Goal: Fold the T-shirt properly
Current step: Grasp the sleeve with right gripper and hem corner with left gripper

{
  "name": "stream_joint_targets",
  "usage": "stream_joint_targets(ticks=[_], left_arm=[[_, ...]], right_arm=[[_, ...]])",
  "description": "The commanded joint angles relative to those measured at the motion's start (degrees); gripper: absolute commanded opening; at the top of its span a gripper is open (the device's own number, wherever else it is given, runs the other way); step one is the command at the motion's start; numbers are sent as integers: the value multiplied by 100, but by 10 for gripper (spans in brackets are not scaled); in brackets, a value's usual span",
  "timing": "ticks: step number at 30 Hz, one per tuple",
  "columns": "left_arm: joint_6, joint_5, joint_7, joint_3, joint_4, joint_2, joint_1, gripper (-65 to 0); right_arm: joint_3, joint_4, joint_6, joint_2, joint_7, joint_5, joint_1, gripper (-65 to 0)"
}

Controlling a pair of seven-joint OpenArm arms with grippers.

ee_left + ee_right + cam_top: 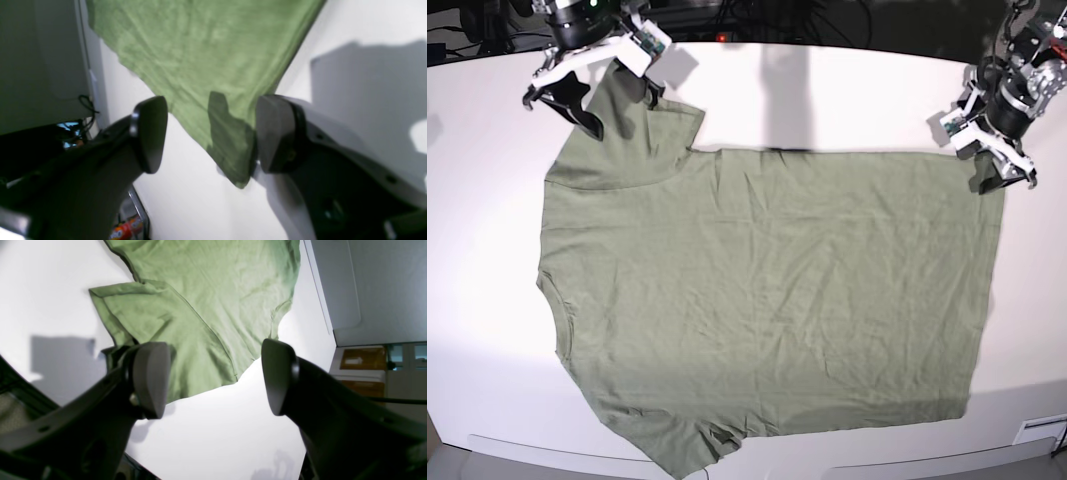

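Base view: T-shirt [767, 300] spread flat across the table [847, 100]; left gripper [999, 170] and right gripper [592, 95] both gape apart at its far corners, holding nothing.

From my left wrist camera I see the left gripper [210, 133] with its jaws spread wide over the white table [186, 203]. A corner of the green T-shirt [200, 60] lies flat below them, its tip touching neither fingertip.
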Motion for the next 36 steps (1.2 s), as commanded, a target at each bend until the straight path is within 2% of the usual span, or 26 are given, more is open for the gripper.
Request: stream_joint_targets(ticks=[1, 6, 11, 15, 18, 23, 36], left_arm=[[-291, -20, 282, 79, -199, -140, 118, -240], [-291, 122, 282, 149, -750, -350, 149, -240], [-291, 120, 275, 149, -817, -529, 247, -240], [-326, 98, 273, 149, -745, -535, 245, -240], [-632, 98, 260, 162, -645, -535, 245, -240], [-625, 98, -199, 197, -634, -476, 210, -240], [-610, 94, -273, 197, -334, -387, 96, -240]], right_arm=[[15, 114, -107, 44, 61, -81, -44, -222], [15, 114, -107, 44, 59, -79, -44, -222], [15, 114, -111, 44, 63, -79, -35, -222], [15, 114, -111, 44, 61, -79, -28, -222], [15, 114, -111, 42, 61, -79, -28, -222], [15, 114, -109, 42, 59, -79, -28, -222], [15, 114, -114, 42, 59, -79, -28, -222]])
